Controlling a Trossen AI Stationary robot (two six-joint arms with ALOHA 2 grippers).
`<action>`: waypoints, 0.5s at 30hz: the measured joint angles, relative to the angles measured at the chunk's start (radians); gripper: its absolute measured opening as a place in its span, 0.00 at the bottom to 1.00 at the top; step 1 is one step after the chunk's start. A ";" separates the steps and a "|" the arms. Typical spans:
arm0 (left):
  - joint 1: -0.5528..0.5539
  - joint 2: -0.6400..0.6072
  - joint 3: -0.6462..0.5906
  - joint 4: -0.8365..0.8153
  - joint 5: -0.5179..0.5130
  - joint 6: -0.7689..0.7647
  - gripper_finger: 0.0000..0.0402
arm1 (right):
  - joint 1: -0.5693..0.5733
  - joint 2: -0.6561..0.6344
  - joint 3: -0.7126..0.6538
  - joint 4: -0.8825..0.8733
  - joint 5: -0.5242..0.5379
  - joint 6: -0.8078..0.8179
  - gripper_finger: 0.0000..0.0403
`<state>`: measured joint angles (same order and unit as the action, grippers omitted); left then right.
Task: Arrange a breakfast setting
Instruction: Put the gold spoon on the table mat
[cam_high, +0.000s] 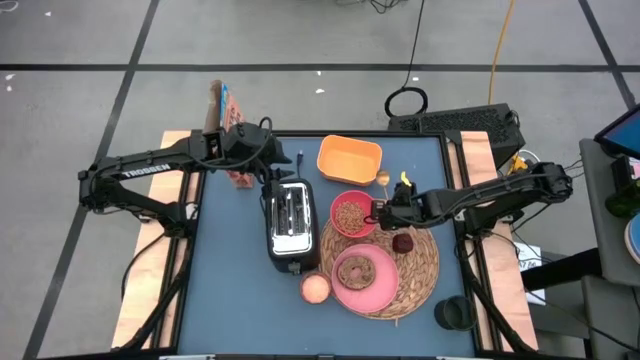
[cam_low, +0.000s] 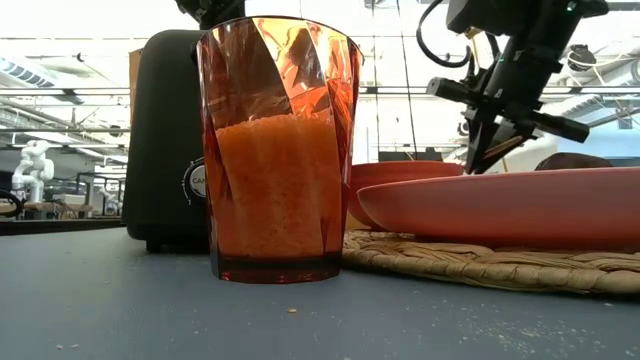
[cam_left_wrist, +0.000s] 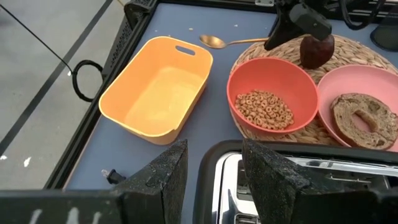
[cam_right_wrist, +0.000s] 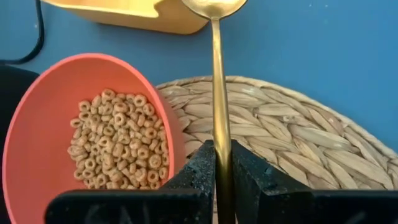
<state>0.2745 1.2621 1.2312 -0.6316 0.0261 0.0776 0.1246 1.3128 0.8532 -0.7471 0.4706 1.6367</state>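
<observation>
While hovering over placemat (cam_right_wrist: 298, 137), right end effector (cam_right_wrist: 222, 163) pinches gold spoon (cam_right_wrist: 216, 93) handle beside cereal bowl (cam_right_wrist: 37, 130).

Bright, even light; the tumbler (cam_low: 278, 150) glows backlit, windows behind glaring white.

A large round woven straw placemat (cam_high: 420, 262) lies flat on the desk. On it, at 10 o'clock, a small pink bowl (cam_high: 351, 213) holds cereal rings. At 7 o'clock a flat pink plate (cam_high: 364, 277) carries a brown ring-shaped bread (cam_high: 356, 270). A small dark-red fruit (cam_high: 402, 242) sits near the centre.
</observation>
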 joint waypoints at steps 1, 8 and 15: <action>0.000 0.000 0.000 -0.001 0.000 0.000 0.40 | 0.000 0.000 0.000 -0.001 -0.001 0.000 0.06; 0.000 0.000 0.000 -0.001 0.000 0.005 0.40 | 0.000 0.038 -0.001 0.003 0.000 0.000 0.06; 0.000 0.000 0.000 -0.002 0.000 0.006 0.40 | 0.000 0.097 -0.001 0.032 -0.016 0.000 0.06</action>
<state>0.2745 1.2621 1.2312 -0.6338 0.0260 0.0836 0.1246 1.4095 0.8520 -0.7151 0.4550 1.6367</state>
